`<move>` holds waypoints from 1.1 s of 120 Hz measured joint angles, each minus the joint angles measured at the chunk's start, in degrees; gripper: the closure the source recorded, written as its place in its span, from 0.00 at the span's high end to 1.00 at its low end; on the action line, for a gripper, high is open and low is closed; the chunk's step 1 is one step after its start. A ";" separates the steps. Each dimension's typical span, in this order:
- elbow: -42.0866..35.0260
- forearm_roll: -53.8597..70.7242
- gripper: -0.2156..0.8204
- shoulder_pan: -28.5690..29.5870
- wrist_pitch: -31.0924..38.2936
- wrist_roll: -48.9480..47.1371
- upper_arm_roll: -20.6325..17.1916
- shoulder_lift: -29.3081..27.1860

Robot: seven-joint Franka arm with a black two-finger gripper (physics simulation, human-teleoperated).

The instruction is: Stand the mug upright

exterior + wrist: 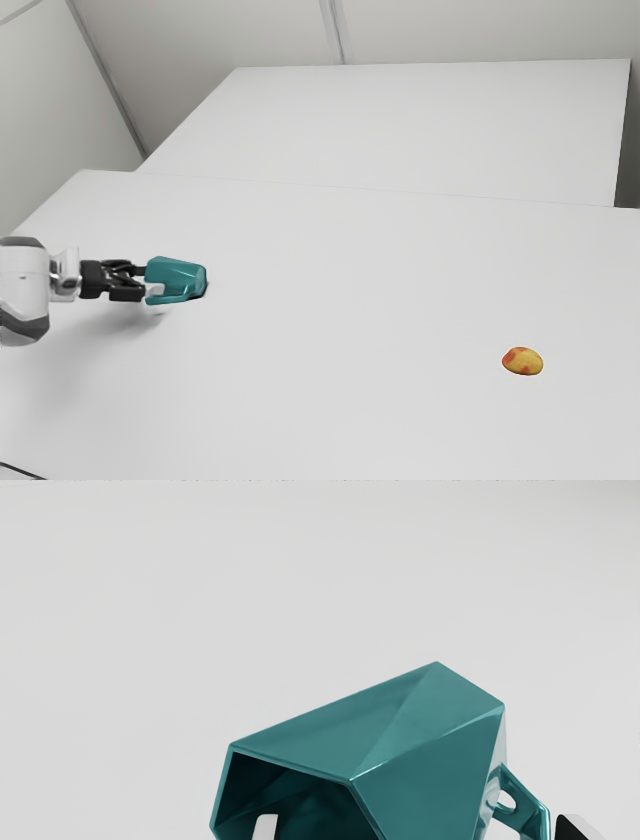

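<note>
teal mug [415,750] on its side, mouth facing the gripper [149,281], one fingertip [266,827] at the opening, the other beyond the handle [532,807], fingers spread apart, hand reaching toward the mug

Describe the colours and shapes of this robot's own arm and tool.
The arm is white and rounded, with dark grey bands. The tool is black and angular, with two fingers whose tips show pale grey and black.
</note>
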 joint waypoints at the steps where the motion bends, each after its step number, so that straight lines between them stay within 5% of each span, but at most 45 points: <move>1: -0.02 -0.09 0.79 -0.02 -0.05 0.15 -0.02 0.03; 29: -0.92 -1.14 0.65 -0.45 -1.29 3.51 -0.12 0.18; 96: 0.19 -1.38 0.15 -0.48 -2.03 7.27 -1.35 -1.92; 132: 1.59 3.42 0.07 -4.78 1.17 4.24 -2.46 -7.18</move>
